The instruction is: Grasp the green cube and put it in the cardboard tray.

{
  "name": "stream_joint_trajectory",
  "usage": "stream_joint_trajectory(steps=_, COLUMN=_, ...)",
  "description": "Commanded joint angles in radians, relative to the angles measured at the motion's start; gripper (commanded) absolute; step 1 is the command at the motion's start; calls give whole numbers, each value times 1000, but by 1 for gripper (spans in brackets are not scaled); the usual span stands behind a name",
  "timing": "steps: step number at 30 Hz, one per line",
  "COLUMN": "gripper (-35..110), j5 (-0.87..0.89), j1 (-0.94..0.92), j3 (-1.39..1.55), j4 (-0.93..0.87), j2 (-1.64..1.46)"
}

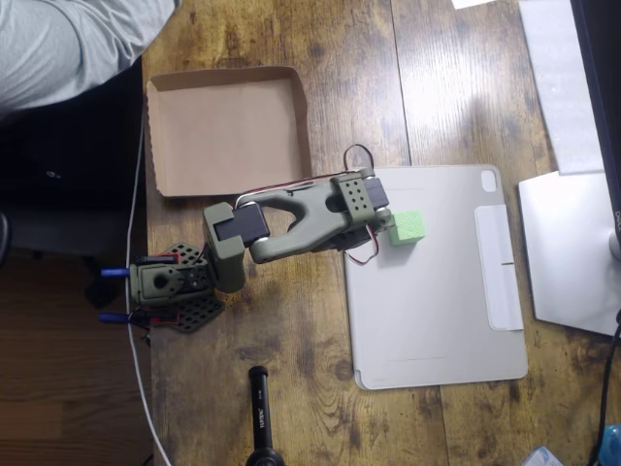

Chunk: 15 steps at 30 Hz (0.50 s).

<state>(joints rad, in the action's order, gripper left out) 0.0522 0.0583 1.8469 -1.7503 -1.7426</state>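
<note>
Green cube (408, 227) on grey tablet cover (437, 291), touching pincer (385, 225) tip. Olive arm (291, 218) stretched rightward, low over desk (291, 369); pincer state indiscernible. Cardboard tray (160, 126) well apart, upper left.

In the overhead view, the cardboard tray (228, 129) sat on the counter (291, 388) toward the far left. The tablet cover (437, 282) lay to the right, nearer than the tray. The cube (408, 227) rested on the cover's far left part, touching the arm's gripper (385, 225). The arm's base (175, 286) stood at the left, near of the tray.
</note>
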Motion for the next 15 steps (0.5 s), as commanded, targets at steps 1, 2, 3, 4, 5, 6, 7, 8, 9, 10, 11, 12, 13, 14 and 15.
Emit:
stream_joint_trajectory(steps=1, gripper=0, j5=40, j1=-57, j3=-21, j4=-40, j2=-179)
stream_joint_trajectory(steps=2, gripper=0, j5=40, j1=-57, j3=-21, j4=-40, j2=-179)
stream_joint_trajectory(steps=3, gripper=0, j5=40, j1=-57, j3=-21, j4=-40, j2=-179)
stream_joint_trajectory(steps=4, gripper=0, j5=40, j1=-57, j3=-21, j4=-40, j2=-179)
stream_joint_trajectory(steps=5, gripper=0, j5=40, j1=-57, j3=-21, j4=-40, j2=-179)
stream_joint_trajectory(steps=6, gripper=0, j5=40, j1=-57, j3=-21, j4=-38, j2=-179)
stream_joint_trajectory(steps=7, gripper=0, j5=40, j1=-57, j3=-21, j4=-38, j2=-179)
stream_joint_trajectory(steps=8, gripper=0, j5=40, j1=-57, j3=-21, j4=-38, j2=-179)
stream_joint_trajectory(steps=9, gripper=0, j5=40, j1=-57, j3=-21, j4=-38, j2=-179)
stream_joint_trajectory(steps=10, gripper=0, j5=40, j1=-57, j3=-21, j4=-38, j2=-179)
stream_joint_trajectory(steps=11, gripper=0, j5=38, j1=-57, j3=-21, j4=-38, j2=-179)
stream_joint_trajectory(steps=12, gripper=0, j5=38, j1=-58, j3=-21, j4=-38, j2=-183)
stream_joint_trajectory(steps=13, gripper=0, j5=38, j1=-61, j3=-21, j4=-38, j2=-186)
stream_joint_trajectory(steps=14, gripper=0, j5=38, j1=-64, j3=-26, j4=-38, j2=-187)
stream_joint_trajectory(steps=15, gripper=0, j5=38, j1=-69, j3=-32, j4=-40, j2=-187)
